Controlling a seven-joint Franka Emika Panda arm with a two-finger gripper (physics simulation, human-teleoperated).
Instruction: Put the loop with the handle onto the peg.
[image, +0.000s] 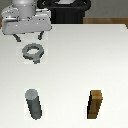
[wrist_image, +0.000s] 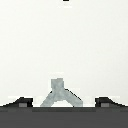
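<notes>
While gripper (image: 28, 36) hangs wide, loop (image: 33, 52) lies apart from peg (image: 34, 103).

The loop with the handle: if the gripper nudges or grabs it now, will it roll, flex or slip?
The loop with the handle lies flat on the table, so it probably slides rather than rolls. It looks like grey metal, likely stiff. Its low profile may make the open gripper slip off the rim; the stubby handle probably offers better purchase.

Loop with the handle (image: 33, 52) flat on the table (image: 75, 60), peg (image: 34, 104) nearer the camera, block (image: 95, 105) at the peg's exterior-view right, well apart
</notes>
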